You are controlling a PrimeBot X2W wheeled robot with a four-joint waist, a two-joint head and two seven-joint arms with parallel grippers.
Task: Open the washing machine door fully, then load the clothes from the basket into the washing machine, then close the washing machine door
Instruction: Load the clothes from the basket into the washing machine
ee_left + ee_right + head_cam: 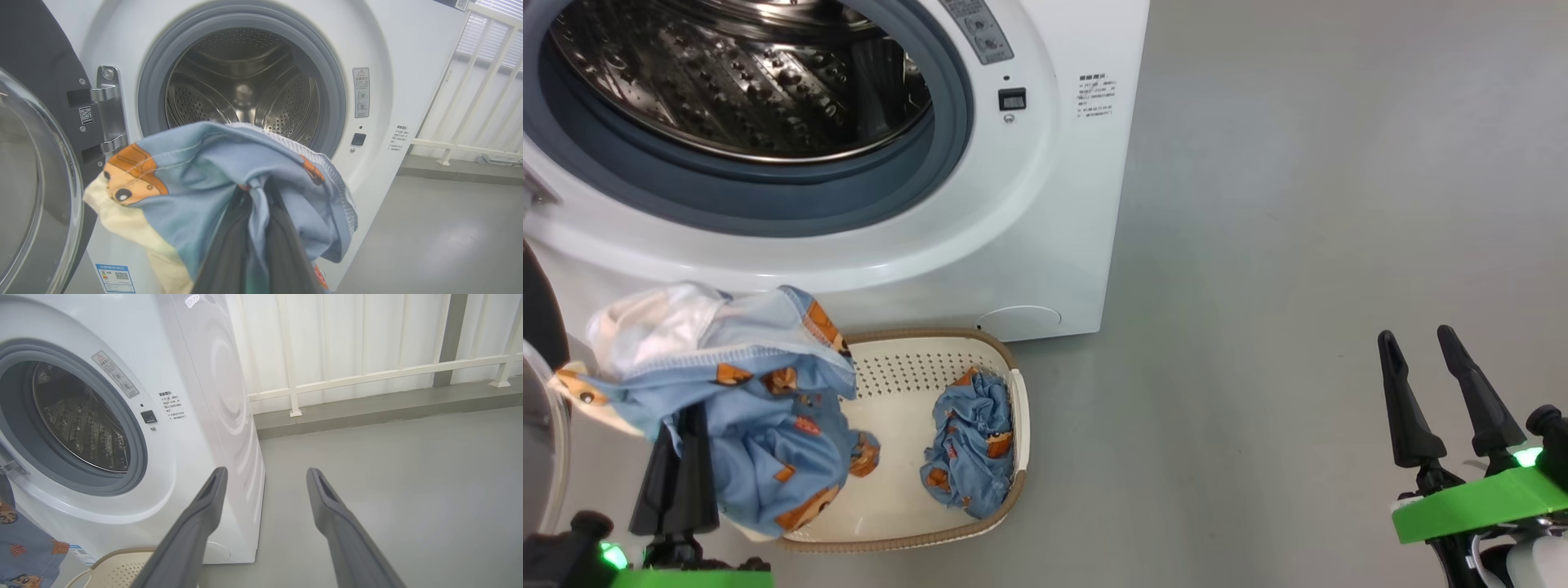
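- The washing machine door (39,45) stands wide open on the left. Its black frame hangs off the steel hinge (108,110), and the clear porthole (24,183) bulges out toward us.
- That leaves the mouth of the washing machine (1045,212) open, with the steel drum (743,82) shining inside its grey seal (952,122).
- Left gripper (682,461): the fingers (229,253) are pressed together, pinching a light-blue garment (743,384). The cloth is caught between them and spills over both.
- The garment is up in the air, in front of the machine's lower front and just under the opening. It hangs over the left end of the basket (915,336).
- There is cream-white fabric at the garment's top left and orange-brown patches across the blue.
- The basket sits on the grey floor (1298,204), tucked right against the foot of the machine.
- A second bundle (970,445), also blue with orange-brown patches, lies crumpled at the basket's right end against the wall.
- Right gripper (1415,336): it hovers out to the right over bare floor, well apart from the basket. Its fingers are spread, with nothing between them.
- The right wrist view looks past those parted fingers at the machine's side panel and a white railing (347,375) behind.
- A blue label sticker (115,277) shows low on the machine's front.
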